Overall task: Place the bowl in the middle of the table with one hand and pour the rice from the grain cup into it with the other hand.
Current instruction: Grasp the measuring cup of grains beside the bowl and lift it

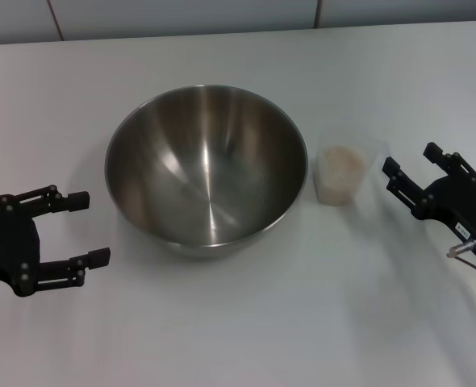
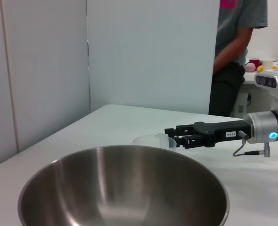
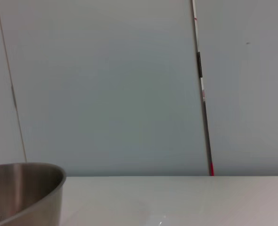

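Bowl (image 1: 206, 171) stands mid-worktop (image 1: 238, 322), grain cup (image 1: 340, 172) of rice (image 1: 340, 159) beside it; left end effector (image 1: 85, 228) and right end effector (image 1: 406, 168) both spread apart, holding nothing.

We see a lab or test room: a plain white desk (image 1: 222, 322) backed by pale partition panels (image 2: 148, 56), with a person (image 2: 235, 52) standing beyond the panels' edge.

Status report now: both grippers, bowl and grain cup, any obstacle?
Left gripper open, beside the bowl, empty. Right gripper open, just short of the grain cup. Rice all in the cup, bowl empty. Nothing in the way.
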{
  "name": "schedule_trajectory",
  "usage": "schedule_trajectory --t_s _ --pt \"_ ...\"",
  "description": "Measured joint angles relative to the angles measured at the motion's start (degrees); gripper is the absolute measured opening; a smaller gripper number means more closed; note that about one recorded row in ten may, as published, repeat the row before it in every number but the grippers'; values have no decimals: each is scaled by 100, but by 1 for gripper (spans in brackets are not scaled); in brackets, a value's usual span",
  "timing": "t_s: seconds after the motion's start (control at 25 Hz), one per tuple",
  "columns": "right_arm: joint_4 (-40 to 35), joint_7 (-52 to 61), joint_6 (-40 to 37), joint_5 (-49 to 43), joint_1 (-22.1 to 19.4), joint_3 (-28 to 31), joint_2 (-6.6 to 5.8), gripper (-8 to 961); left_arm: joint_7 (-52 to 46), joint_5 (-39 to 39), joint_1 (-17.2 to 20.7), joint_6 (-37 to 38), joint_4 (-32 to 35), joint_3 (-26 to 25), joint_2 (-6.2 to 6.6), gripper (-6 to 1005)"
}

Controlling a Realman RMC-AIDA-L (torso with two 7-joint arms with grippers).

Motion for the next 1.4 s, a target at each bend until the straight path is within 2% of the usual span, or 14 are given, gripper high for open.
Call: schedule_trajectory --t_s 0.84,1.4 --pt "64 1 463 0 344 34 -7 751 -1 -1 -43 -68 0 1 -40 813" --pt "65 1 544 0 423 30 -5 750 13 3 -52 -73 -1 0 -60 813"
